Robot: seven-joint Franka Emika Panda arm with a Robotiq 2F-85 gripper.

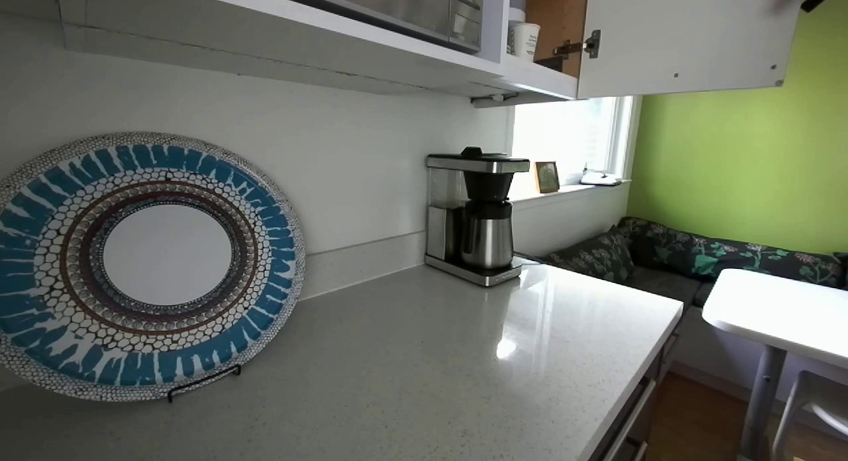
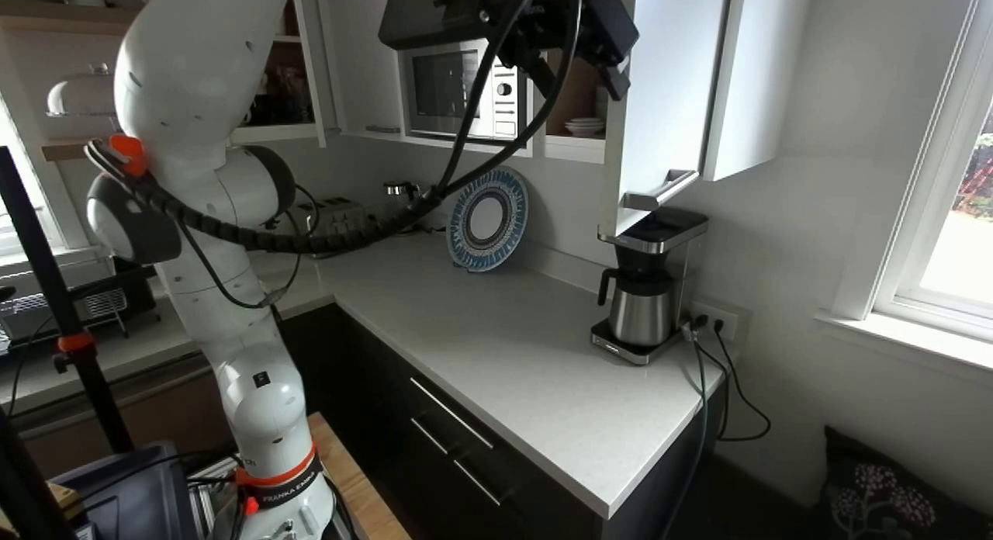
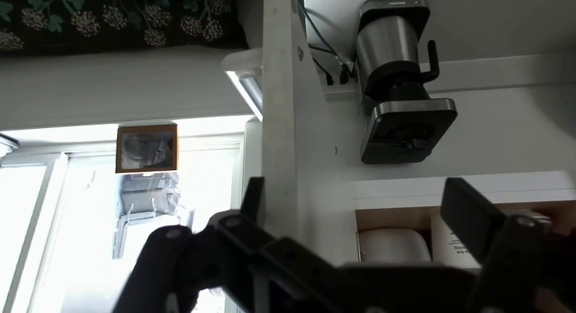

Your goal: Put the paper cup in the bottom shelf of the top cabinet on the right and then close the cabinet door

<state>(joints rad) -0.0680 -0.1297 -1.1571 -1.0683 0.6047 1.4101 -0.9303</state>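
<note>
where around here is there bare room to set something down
The counter is bare between the plate and the coffee maker, and in front of the coffee maker toward the counter's edge. It's crowded at the outlet, where cords run, and in the cabinet, which holds the paper cup and bowls; its depths are mostly hidden.

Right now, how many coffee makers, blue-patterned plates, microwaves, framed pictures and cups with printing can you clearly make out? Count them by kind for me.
Coffee maker: 1
Blue-patterned plate: 1
Microwave: 1
Framed picture: 1
Printed cup: 1 (what stands behind it is too hidden to count)
Total: 5
</note>
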